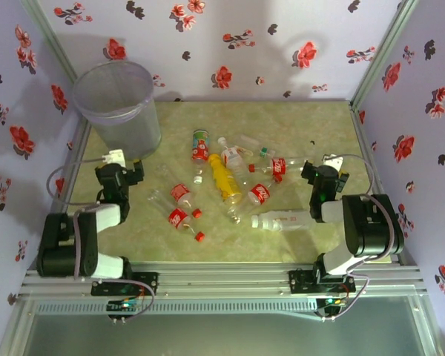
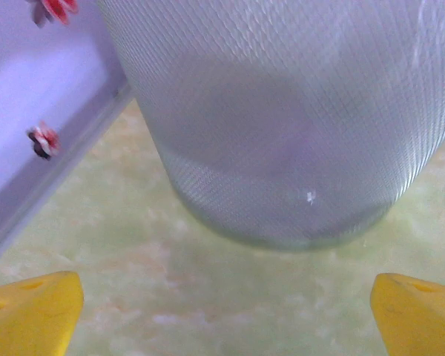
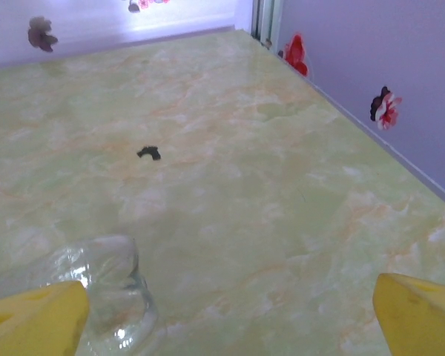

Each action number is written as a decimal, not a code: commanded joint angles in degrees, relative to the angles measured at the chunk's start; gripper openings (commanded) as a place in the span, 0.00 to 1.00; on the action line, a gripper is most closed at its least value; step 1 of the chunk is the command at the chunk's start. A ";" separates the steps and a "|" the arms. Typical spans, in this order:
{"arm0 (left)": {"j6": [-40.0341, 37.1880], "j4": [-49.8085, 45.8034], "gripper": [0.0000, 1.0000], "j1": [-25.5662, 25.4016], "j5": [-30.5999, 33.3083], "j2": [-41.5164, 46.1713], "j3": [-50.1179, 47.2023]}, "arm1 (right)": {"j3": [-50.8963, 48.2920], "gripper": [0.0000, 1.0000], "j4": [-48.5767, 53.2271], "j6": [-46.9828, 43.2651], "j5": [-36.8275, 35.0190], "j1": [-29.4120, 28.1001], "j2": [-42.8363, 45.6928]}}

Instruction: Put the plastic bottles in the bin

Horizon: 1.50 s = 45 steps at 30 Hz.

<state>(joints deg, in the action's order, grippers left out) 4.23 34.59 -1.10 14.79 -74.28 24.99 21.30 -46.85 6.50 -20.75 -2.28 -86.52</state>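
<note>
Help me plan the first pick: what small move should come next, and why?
Probably nudge the right gripper sideways over the clear bottle beside one finger: its fingers stand open and empty, and that bottle lies closest.

Robot test cell of a laboratory kind. The bench (image 1: 297, 119), topped with a green marble-pattern sheet, is closed in along its far, left and right edges by flat panels (image 1: 282, 67) papered in a lilac print of red and dark flowers. Bare aluminium posts (image 1: 383, 55) rise at the two far corners. Grooved aluminium rails (image 1: 222, 280) run along the near edge, where the left arm (image 1: 81, 237) and the right arm (image 1: 363, 230) are bolted side by side. Both wrist views show the same papered panels and bench top.
</note>
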 commanded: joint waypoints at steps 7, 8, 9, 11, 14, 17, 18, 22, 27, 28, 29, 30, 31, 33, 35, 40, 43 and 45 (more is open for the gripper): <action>13.48 -47.54 1.00 -0.27 2.22 18.15 19.94 | 28.52 0.99 57.95 -2.12 4.01 -0.26 14.72; 14.34 -50.61 1.00 -0.39 0.45 18.82 21.02 | 29.95 0.99 62.21 -2.37 5.75 -0.26 14.54; 15.29 -53.00 1.00 -0.52 -1.09 19.07 21.80 | 31.18 0.99 65.39 -2.07 6.88 -0.35 14.44; 17.50 -57.37 1.00 -1.03 -5.20 19.27 22.88 | 34.09 0.99 72.77 -1.48 10.43 -0.35 14.11; 20.02 -60.62 1.00 -2.58 -10.97 18.89 23.18 | 36.44 0.99 78.80 -4.46 17.73 -0.64 13.40; 22.61 -61.04 1.00 -4.02 -15.41 17.89 22.49 | 39.69 0.99 84.85 -11.11 20.14 -2.38 10.63; 23.33 -61.04 0.99 -4.61 -16.03 17.62 22.40 | 40.12 0.99 85.38 -13.09 20.67 -2.59 9.70; 26.40 -61.67 1.00 -7.46 -16.59 16.04 23.16 | 48.76 0.99 93.65 -4.06 21.22 -2.71 2.50; 30.15 -58.56 1.00 -9.81 -16.55 16.09 22.28 | 48.52 0.95 89.07 28.21 21.40 -4.54 1.08; 30.73 -57.60 1.00 -10.13 -16.46 16.26 21.97 | 47.31 0.94 86.75 32.60 19.46 -4.99 0.87; 31.32 -56.61 1.00 -10.36 -16.39 16.27 21.64 | 46.38 0.94 84.92 35.89 19.21 -4.86 0.35; 31.58 -56.02 1.00 -10.43 -16.31 16.36 21.58 | 46.05 0.95 84.05 38.75 19.23 -4.75 -0.28; 31.94 -55.73 1.00 -10.46 -16.06 16.28 21.61 | 45.55 0.95 82.69 41.58 18.44 -4.75 -0.86; 32.07 -55.60 1.00 -10.58 -16.01 16.36 21.76 | 43.58 0.95 78.55 46.15 19.24 -4.75 -1.34; 32.06 -55.42 1.00 -10.56 -15.55 16.57 21.92 | 41.56 0.96 74.90 50.49 18.19 -4.75 -1.80; 32.72 -51.89 1.00 -10.66 -15.22 16.91 19.88 | 41.06 0.96 70.81 55.20 18.55 -4.66 -6.64; 33.16 -49.90 1.00 -10.67 -15.00 16.07 18.73 | 42.63 0.96 68.85 56.59 18.83 -4.88 -11.39; 32.66 -50.43 1.00 -10.80 -15.00 15.44 19.18 | 43.70 0.96 69.22 56.78 17.82 -5.17 -13.56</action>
<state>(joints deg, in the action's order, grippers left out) 36.14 -17.98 -11.38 -0.69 -58.24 44.45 63.18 24.29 59.42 -1.30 -7.03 -97.45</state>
